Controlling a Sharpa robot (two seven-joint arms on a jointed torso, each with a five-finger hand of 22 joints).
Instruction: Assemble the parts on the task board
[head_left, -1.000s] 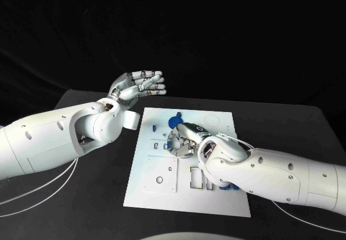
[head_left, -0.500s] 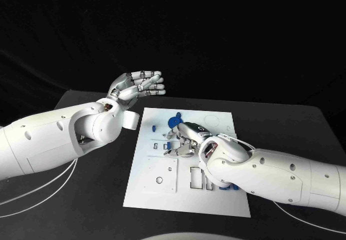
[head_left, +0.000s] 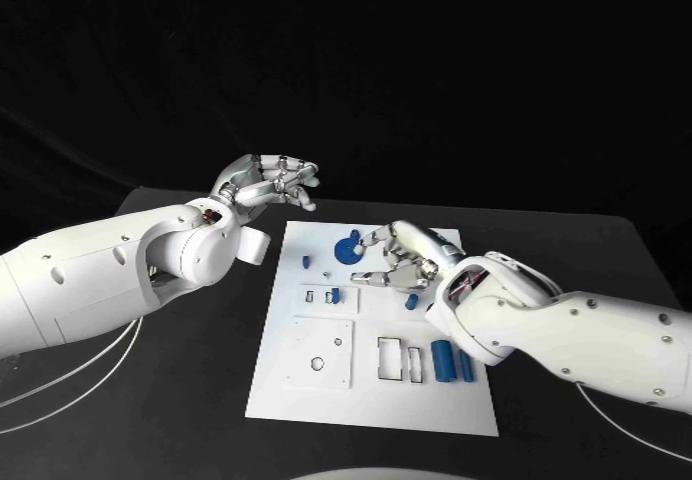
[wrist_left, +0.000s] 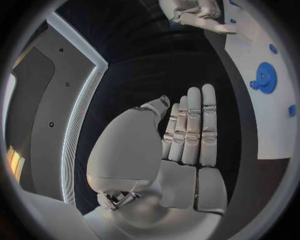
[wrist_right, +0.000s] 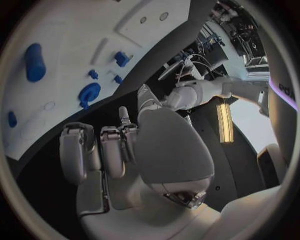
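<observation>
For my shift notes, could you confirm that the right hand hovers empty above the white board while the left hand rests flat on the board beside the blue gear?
Not quite: the left hand does not rest on the board. The head view shows it raised beyond the board's far left corner, holding nothing. The rest stands: the right hand hovers empty above the board, near the blue gear.

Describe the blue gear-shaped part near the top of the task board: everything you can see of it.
The blue gear is a round, flat disc with small teeth round its rim and a lighter spot at its centre, plastic by the look of it. It lies flat on the white task board, near the board's far edge and left of the right hand. The hand hangs beside it with fingers apart; no fingertip touches it. The left wrist view shows the gear's toothed rim and centre hole.
</observation>
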